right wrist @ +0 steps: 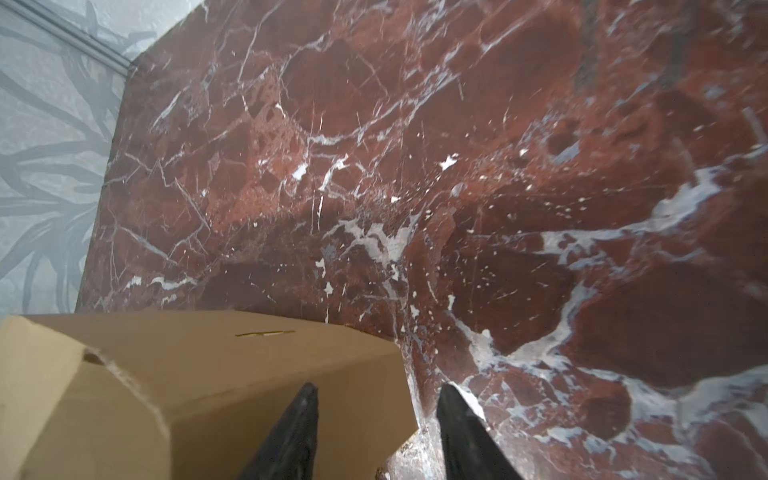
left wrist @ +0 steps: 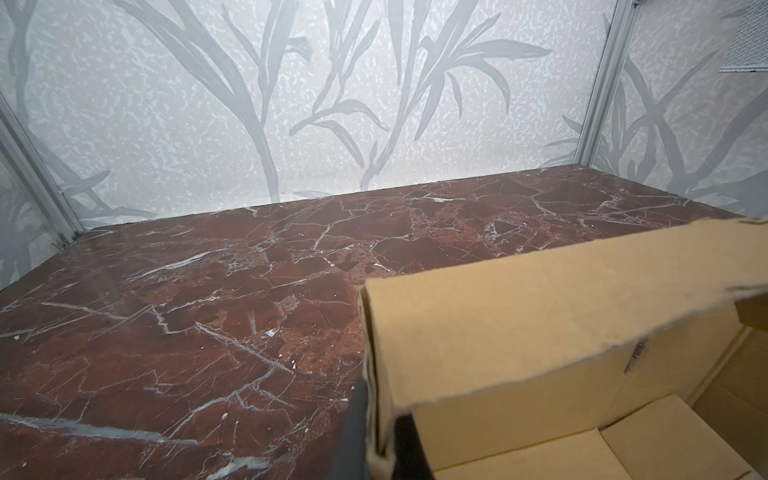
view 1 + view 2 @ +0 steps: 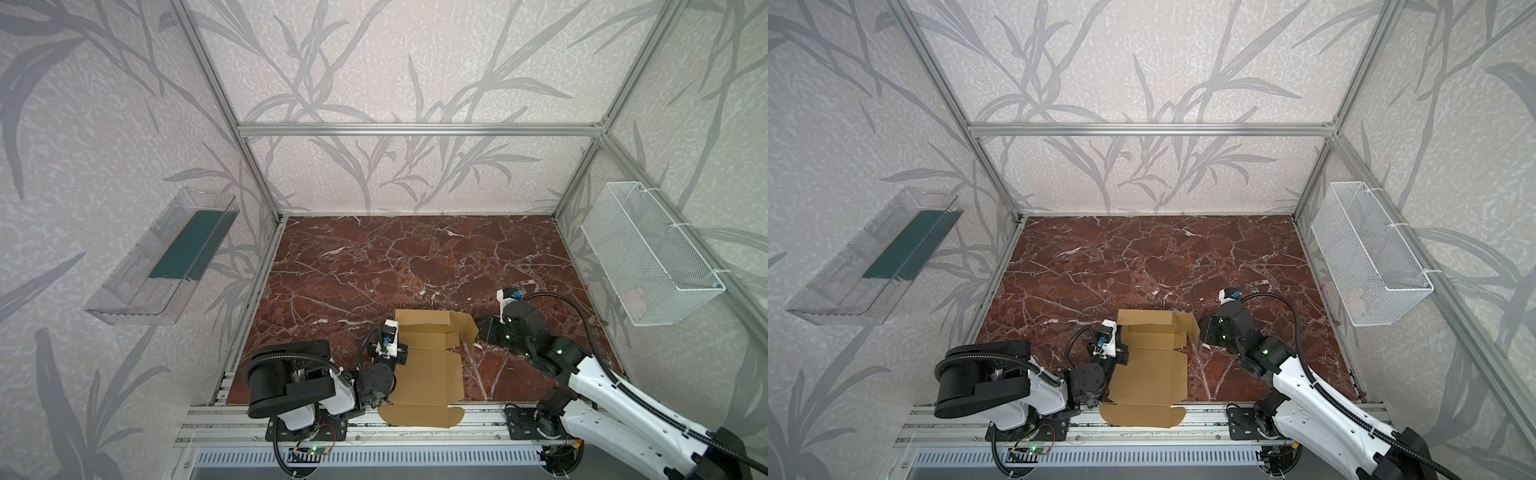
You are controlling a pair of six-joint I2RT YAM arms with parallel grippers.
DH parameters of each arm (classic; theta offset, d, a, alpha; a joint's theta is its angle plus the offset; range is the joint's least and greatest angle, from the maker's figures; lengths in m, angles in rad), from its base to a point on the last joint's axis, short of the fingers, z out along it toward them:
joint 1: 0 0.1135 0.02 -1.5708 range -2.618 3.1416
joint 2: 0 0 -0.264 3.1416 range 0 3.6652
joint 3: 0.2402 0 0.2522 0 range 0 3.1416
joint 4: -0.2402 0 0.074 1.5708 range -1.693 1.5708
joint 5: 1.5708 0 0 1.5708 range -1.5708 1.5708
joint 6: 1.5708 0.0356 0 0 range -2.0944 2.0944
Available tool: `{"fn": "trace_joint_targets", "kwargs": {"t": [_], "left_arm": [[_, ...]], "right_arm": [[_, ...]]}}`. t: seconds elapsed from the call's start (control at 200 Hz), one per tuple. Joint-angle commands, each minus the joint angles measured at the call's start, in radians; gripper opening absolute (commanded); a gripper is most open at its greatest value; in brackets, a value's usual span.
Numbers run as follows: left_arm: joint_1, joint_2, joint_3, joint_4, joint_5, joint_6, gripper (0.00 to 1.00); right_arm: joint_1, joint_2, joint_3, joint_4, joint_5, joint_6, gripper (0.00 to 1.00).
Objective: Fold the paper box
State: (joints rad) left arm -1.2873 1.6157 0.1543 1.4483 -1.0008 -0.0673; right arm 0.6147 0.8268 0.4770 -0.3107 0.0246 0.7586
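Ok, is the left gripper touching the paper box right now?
Touching. The left wrist view shows the left gripper shut on a raised wall of the paper box, the cardboard edge pinched between its dark fingers.

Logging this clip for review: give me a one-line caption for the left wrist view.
Left hand pinching a raised flap of the half-folded box on the marble table.

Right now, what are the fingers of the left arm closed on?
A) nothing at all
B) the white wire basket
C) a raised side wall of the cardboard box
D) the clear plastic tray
C: in the left wrist view the left fingers pinch the upright side wall of the cardboard box from both sides.
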Motion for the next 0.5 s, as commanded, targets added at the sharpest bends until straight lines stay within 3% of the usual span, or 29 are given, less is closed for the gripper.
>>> {"fn": "trace_joint_targets", "kwargs": {"t": [0.0, 0.495], "left_arm": [[-0.004, 0.000, -0.010, -0.035, 0.009, 0.000, 0.00], [-0.006, 0.045, 0.015, -0.034, 0.022, -0.028, 0.00]], "right_arm": [[-0.003, 0.020, -0.031, 0.119, -0.067, -0.001, 0.48], [-0.003, 0.005, -0.191, 0.335, -0.176, -0.041, 0.50]]}}
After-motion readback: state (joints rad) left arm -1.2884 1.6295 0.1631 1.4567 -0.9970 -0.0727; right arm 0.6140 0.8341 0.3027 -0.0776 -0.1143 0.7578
